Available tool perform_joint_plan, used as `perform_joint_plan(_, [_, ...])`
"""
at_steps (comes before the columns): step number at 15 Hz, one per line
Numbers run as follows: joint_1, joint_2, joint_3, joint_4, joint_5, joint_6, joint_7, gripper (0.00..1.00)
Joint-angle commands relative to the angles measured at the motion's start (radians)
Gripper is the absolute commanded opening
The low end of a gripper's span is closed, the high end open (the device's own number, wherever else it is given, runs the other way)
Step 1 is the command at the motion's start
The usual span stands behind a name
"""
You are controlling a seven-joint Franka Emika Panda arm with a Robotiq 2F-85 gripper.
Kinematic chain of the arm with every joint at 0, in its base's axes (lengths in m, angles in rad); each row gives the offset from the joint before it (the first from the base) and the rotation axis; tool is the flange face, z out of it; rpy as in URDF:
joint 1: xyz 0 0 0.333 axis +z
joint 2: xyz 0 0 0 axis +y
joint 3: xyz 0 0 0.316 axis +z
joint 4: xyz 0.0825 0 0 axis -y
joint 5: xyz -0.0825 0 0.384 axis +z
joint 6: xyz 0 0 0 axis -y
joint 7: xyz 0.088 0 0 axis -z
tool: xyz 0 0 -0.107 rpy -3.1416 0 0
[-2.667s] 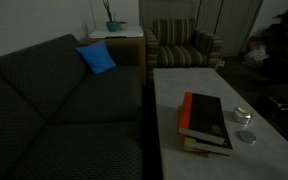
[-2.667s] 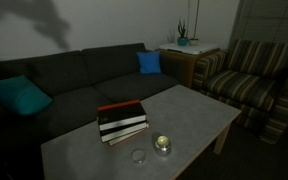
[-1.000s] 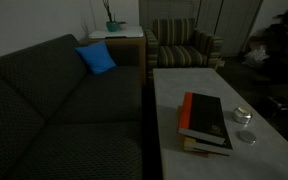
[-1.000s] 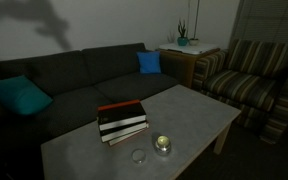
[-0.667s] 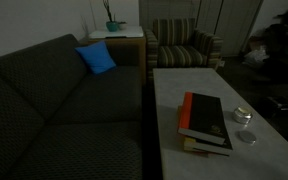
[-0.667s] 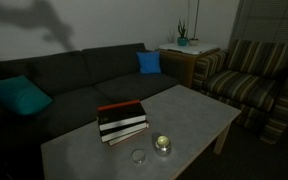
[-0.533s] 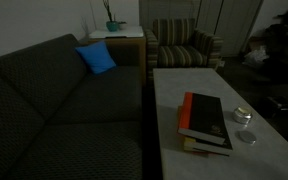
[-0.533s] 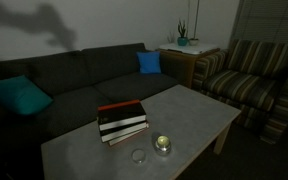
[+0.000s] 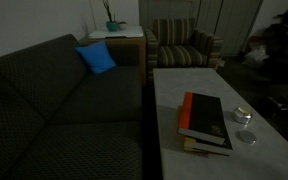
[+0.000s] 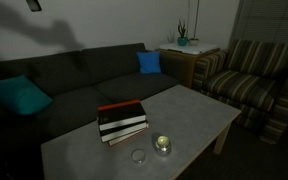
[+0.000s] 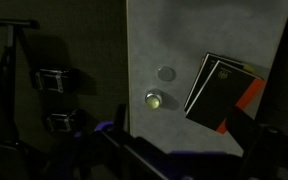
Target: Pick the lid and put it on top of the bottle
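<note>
The bottle [image 9: 242,114] is a small squat round jar on the pale coffee table [image 9: 174,100], to the right of the stacked books. The lid [image 9: 247,137] is a flat pale disc lying on the table close beside it, apart from it. Both also show in an exterior view, the bottle [image 10: 163,144] and the lid [image 10: 138,155], near the table's front edge. In the wrist view, my gripper [image 11: 181,115] is open and empty, high above the table. The bottle [image 11: 155,99] and the lid [image 11: 166,73] lie beyond its fingers.
A stack of books [image 10: 121,120] with a dark cover lies mid-table next to the jar. A dark sofa [image 10: 74,75] with blue cushions runs along one side. A striped armchair [image 10: 246,85] and a side table with a plant [image 10: 182,42] stand past the table's end.
The shadow on the wall has shifted right and a dark part of the arm now shows at the top edge of an exterior view. Lid, bottle and books have not moved.
</note>
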Motion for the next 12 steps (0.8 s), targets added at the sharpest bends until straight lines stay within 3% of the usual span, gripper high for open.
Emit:
perform_joint_plan(1, [-0.002, -0.001, 0.003, 0.001, 0.003, -0.002, -0.003, 1.00])
perform_joint_plan(2, [-0.021, 0.011, 0.015, 0.002, -0.040, 0.017, 0.015, 1.00])
perform_joint_plan(4, [-0.038, 0.096, -0.029, 0.036, -0.046, 0.020, -0.050, 1.00])
perform_joint_plan(12, [-0.071, 0.530, -0.215, 0.179, 0.044, 0.114, -0.279, 1.00])
